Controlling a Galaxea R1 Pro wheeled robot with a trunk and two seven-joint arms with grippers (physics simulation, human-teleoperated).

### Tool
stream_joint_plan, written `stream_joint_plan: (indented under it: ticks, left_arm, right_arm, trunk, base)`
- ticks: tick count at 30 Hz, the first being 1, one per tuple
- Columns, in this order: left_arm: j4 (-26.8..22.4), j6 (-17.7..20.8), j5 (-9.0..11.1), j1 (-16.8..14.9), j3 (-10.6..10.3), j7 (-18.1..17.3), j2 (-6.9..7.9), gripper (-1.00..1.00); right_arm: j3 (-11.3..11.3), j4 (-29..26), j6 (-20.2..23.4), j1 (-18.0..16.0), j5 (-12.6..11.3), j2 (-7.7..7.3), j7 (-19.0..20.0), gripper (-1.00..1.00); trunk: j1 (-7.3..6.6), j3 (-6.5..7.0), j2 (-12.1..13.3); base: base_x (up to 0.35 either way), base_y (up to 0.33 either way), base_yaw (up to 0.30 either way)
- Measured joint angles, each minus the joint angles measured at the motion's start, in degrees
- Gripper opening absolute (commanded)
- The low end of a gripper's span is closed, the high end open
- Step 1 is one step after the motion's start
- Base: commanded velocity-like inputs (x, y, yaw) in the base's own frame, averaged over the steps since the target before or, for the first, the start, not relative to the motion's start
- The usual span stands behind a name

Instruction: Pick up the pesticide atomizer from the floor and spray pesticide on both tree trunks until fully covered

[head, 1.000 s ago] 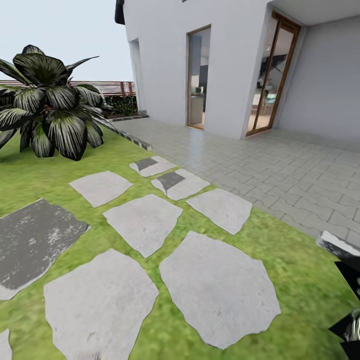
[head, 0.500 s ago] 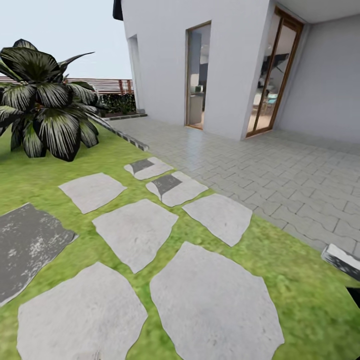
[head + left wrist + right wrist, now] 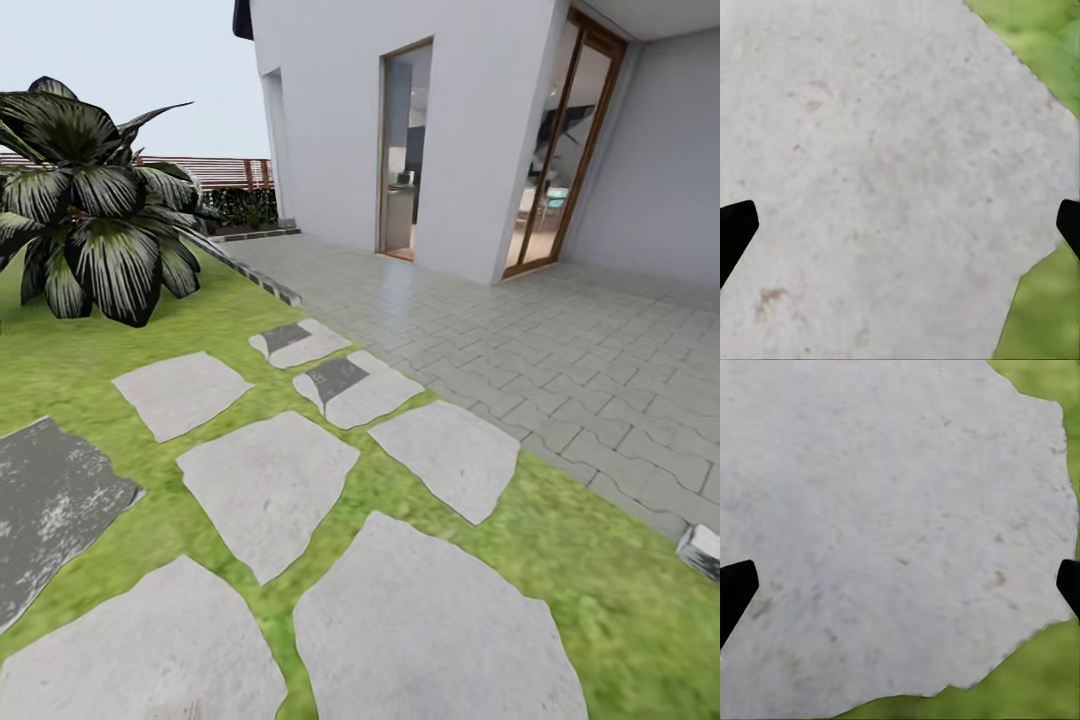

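Grippers (image 3: pixel 900 225) agape (empty), view shifted leftward

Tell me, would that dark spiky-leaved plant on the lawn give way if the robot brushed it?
The dark plant with long striped leaves probably bends: its leaves are thin and droop outward. Its base looks rooted in the green grass lawn, so it likely won't tip or slide.

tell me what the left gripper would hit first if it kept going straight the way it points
Most likely the pale stone slab it looks down at. The left gripper is open and empty, with nothing between its fingertips and the stone. Grass borders the slab to one side. How far off the stone lies is unclear.
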Motion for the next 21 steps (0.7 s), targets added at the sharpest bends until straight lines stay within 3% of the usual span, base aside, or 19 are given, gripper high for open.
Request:
stream_joint_plan:
  ticks: [12,21]
  left_arm:
    - [0.1,0.0,0.0,0.0,0.0,0.0,0.0,1.0]
    - [0.1,0.0,0.0,0.0,0.0,0.0,0.0,1.0]
  right_arm:
    - [0.1,0.1,-0.1,0.0,0.0,0.0,0.0,1.0]
    - [0.1,0.1,0.0,0.0,0.0,0.0,0.0,1.0]
  trunk:
    - [0.0,0.0,0.0]
    - [0.03,0.0,0.0]
  base:
    - [0.334,0.0,0.149]
    - [0.07,0.0,0.266]
